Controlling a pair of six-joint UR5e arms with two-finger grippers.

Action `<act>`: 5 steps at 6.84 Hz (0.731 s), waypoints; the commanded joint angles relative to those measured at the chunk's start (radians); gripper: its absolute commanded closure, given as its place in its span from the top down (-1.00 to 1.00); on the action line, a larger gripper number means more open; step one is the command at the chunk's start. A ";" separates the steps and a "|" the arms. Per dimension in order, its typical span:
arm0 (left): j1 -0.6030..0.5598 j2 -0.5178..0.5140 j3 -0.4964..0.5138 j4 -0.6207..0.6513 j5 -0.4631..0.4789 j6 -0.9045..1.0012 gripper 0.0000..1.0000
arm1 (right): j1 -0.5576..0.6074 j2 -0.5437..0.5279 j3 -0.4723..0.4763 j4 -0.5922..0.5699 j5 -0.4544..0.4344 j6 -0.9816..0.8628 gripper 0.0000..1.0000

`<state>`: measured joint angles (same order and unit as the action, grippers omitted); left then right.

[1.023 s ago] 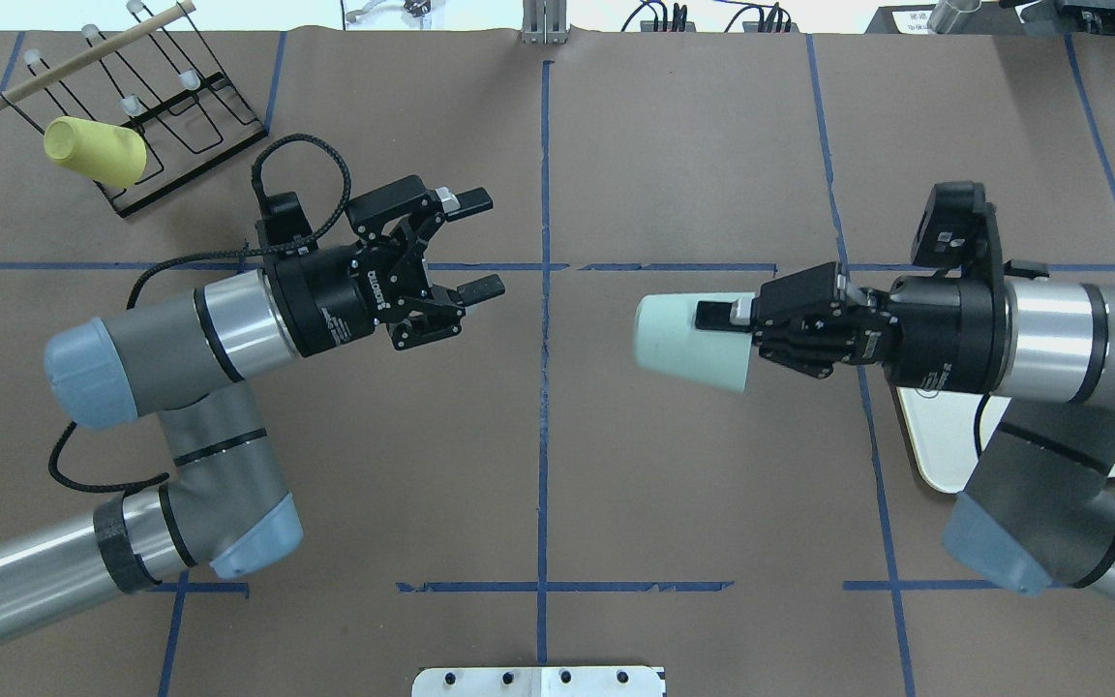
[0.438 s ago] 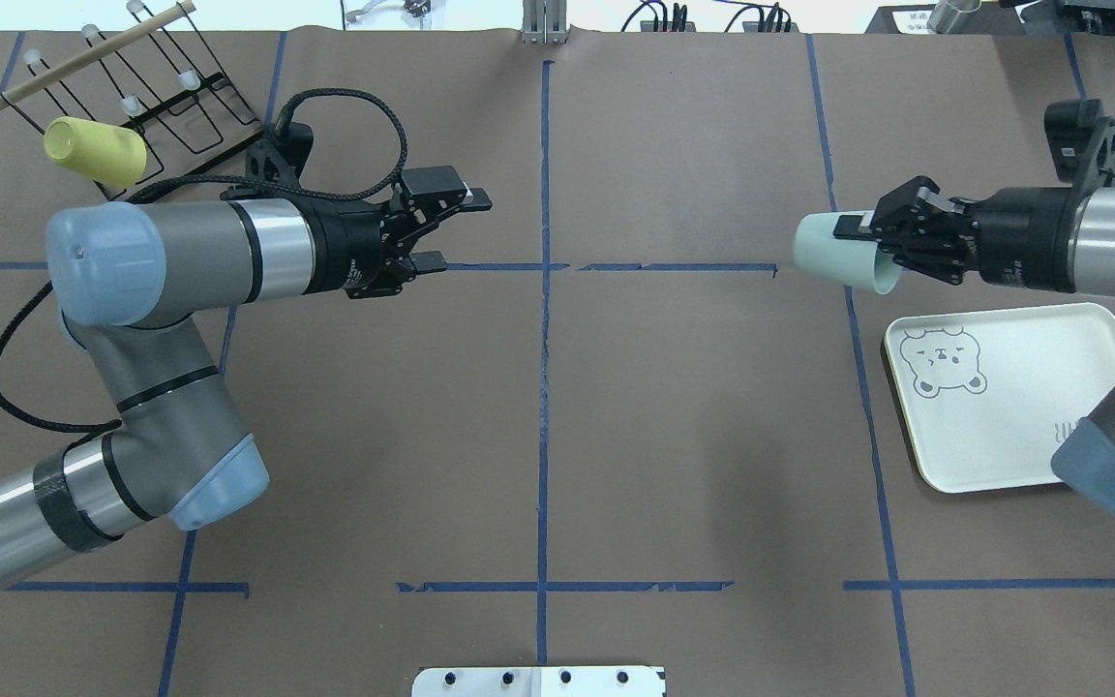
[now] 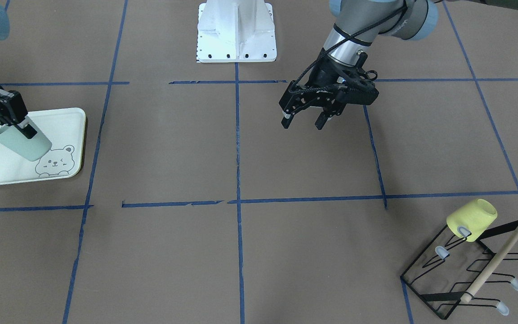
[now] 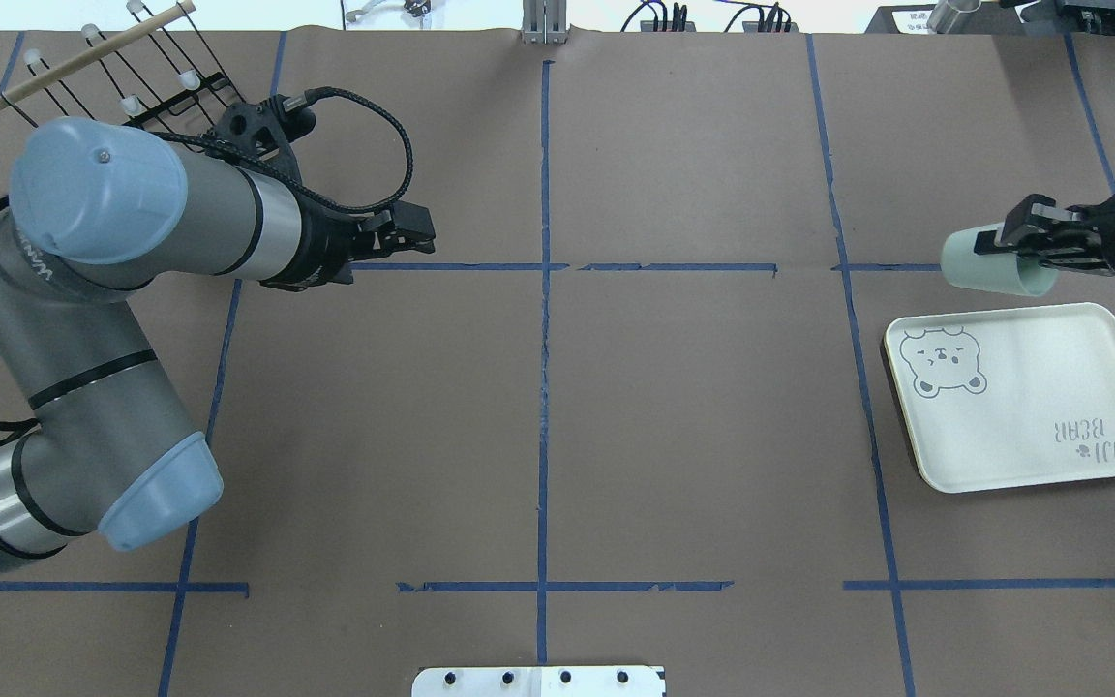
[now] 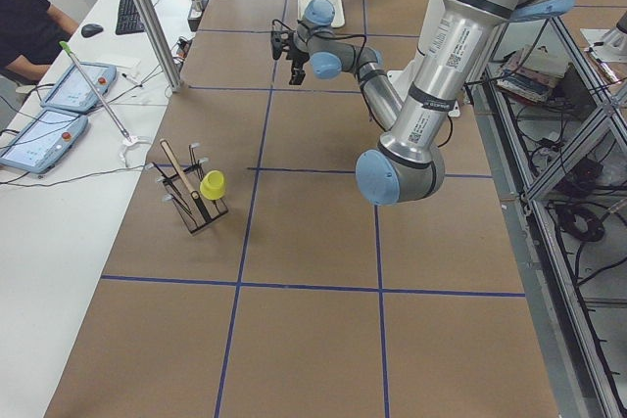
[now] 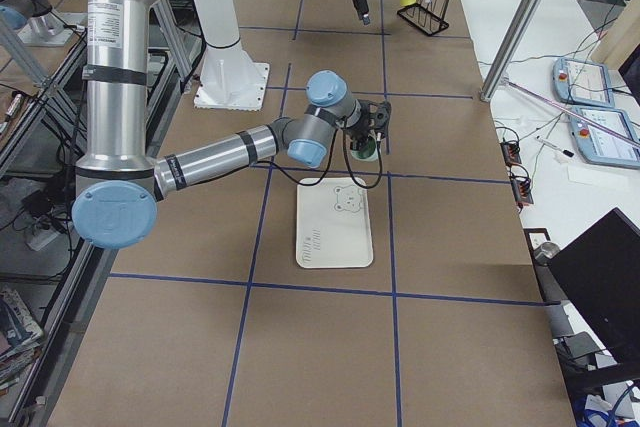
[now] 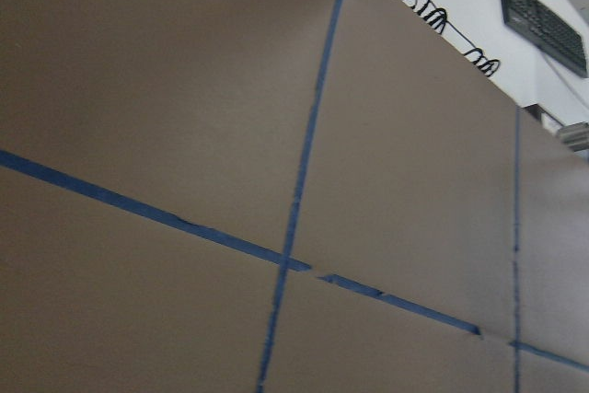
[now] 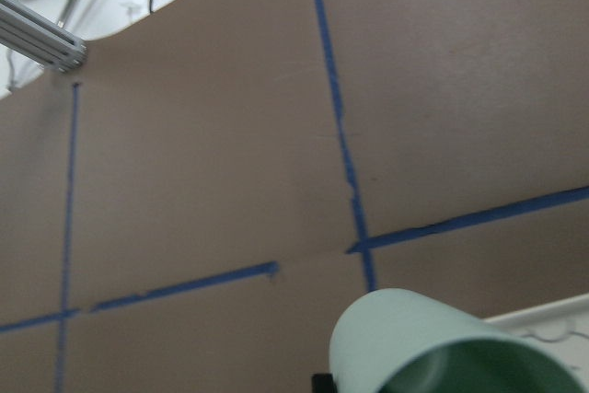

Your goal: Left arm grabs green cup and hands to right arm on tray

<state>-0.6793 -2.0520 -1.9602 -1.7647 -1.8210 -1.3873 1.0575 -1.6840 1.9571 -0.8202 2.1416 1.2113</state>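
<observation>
Overhead exterior and front-facing views put the two arms well apart across the table [image 4: 616, 436], with the hand-over apparently done and the placing left to do. The left arm [image 4: 132, 223] is folded over its own half, and the left gripper [image 3: 302, 122] hangs with its jaws apart and nothing between them. Little of the right arm [image 6: 250, 147] shows from above, but the side view has it stretched low toward the tray [image 4: 1032, 387], which lies flat and bare with its bear drawing toward the table's middle.

A wire rack [image 3: 466, 265] carrying a yellow cup [image 3: 471, 218] stands on the left arm's side, far from the action.

The cup [image 4: 988, 261] is held off the surface and tipped on its side, base toward the table's centre and mouth toward the wrist. It sits near the tray's bear end. Whether it hangs over the tray or just past its edge cannot be told, since the views disagree.

The right gripper [image 3: 27, 129] is clamped on the cup at its rim, with one finger lying along the outer wall and the other hidden.

To place it well, the arm should carry the cup over the tray's plain middle, roll the wrist until the base faces down, lower until the base rests flat, and only then release. A rim pinch on smooth, light plastic may pivot, so the turn calls for slowness. Letting go while the cup is tilted would probably topple it.
</observation>
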 commanded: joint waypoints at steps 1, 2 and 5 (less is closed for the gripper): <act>-0.026 0.010 -0.089 0.330 -0.003 0.260 1.00 | 0.010 -0.094 0.061 -0.339 0.011 -0.451 -1.00; -0.045 0.012 -0.112 0.409 -0.003 0.381 1.00 | -0.002 -0.085 0.062 -0.525 0.004 -0.622 -1.00; -0.048 0.073 -0.212 0.424 -0.004 0.390 1.00 | -0.112 0.025 0.065 -0.740 -0.002 -0.668 -1.00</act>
<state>-0.7262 -2.0068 -2.1269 -1.3496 -1.8249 -1.0042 0.9778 -1.7082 2.0321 -1.5029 2.1437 0.5579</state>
